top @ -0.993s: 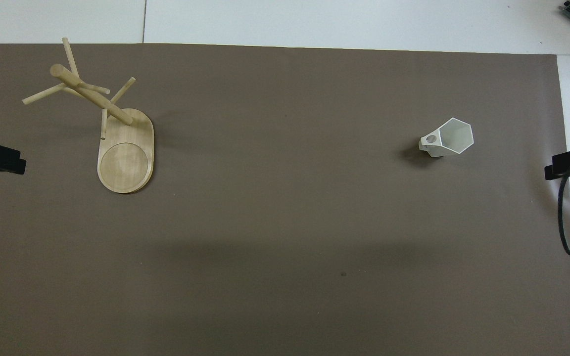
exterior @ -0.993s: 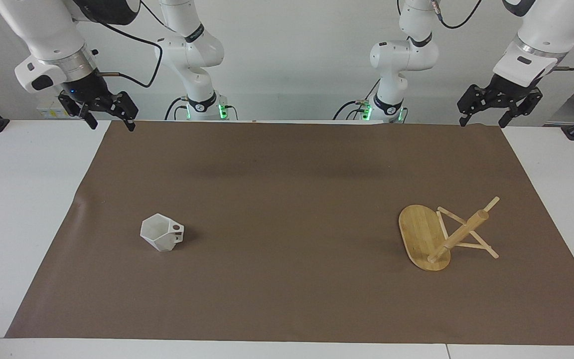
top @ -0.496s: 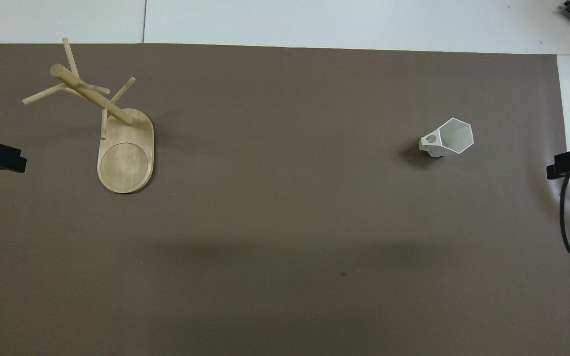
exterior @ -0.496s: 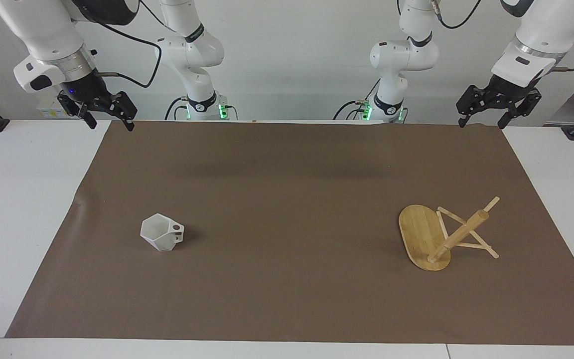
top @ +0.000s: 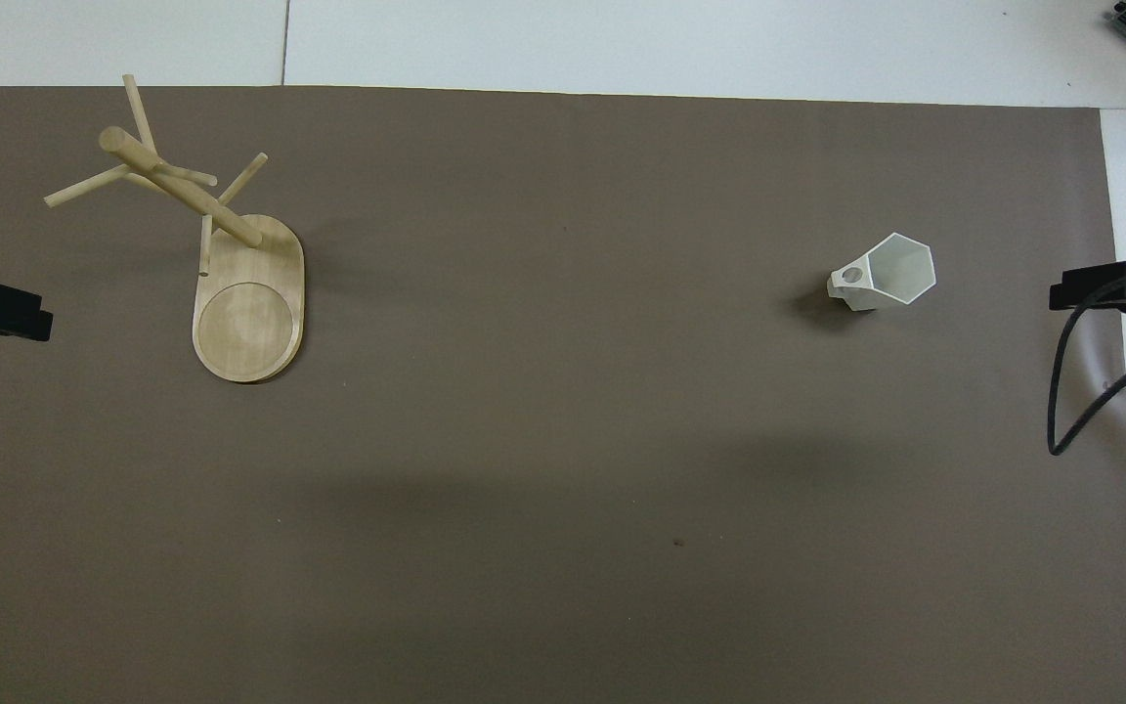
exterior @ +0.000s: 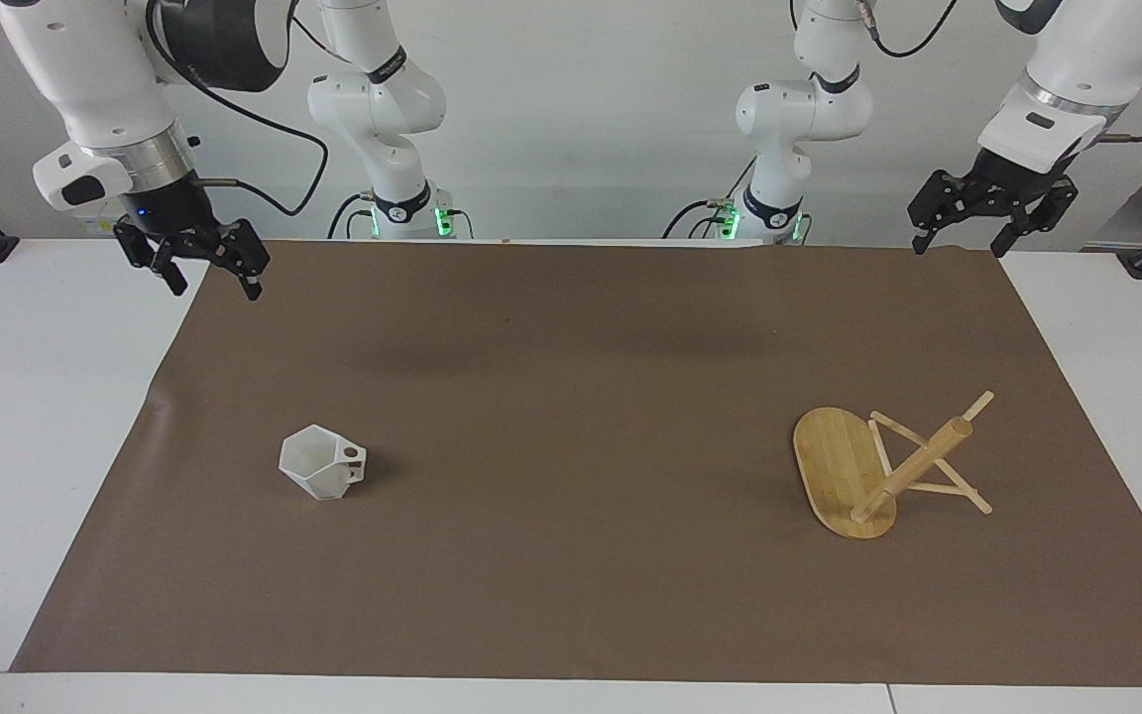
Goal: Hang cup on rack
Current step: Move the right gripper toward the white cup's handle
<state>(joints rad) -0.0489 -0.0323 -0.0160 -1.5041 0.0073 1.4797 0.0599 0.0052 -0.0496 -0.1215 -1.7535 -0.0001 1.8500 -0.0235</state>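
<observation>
Change since earlier: right gripper (exterior: 213, 281) is now hanging lower and farther over the brown mat (exterior: 571, 327) than a second ago; left gripper (exterior: 958, 241), cup and rack are sitting where they were.
Right gripper: hanging in the air over the mat's edge at the right arm's end of the table, about as far from the robots as the cup; its fingers are standing spread apart and gripping nothing. In the overhead view its dark tip (top: 1101, 290) is just poking in at the frame's edge, with a black cable (top: 1061, 391) looping below it.
Left gripper: waiting raised over the mat's side edge at the left arm's end, fingers standing apart and carrying nothing.
Cup (exterior: 321, 463): white faceted mug sitting upright on the mat toward the right arm's end, mouth facing up, blocky handle with its round hole pointing toward the table's middle; well apart from both grippers.
Rack (exterior: 883, 470): bamboo mug tree standing on its oval base on the mat toward the left arm's end, its post and thin pegs carrying no cup.
Cup and rack: well apart, at about the same distance from the robots.
Table (exterior: 26, 397): white surface showing around the mat.
</observation>
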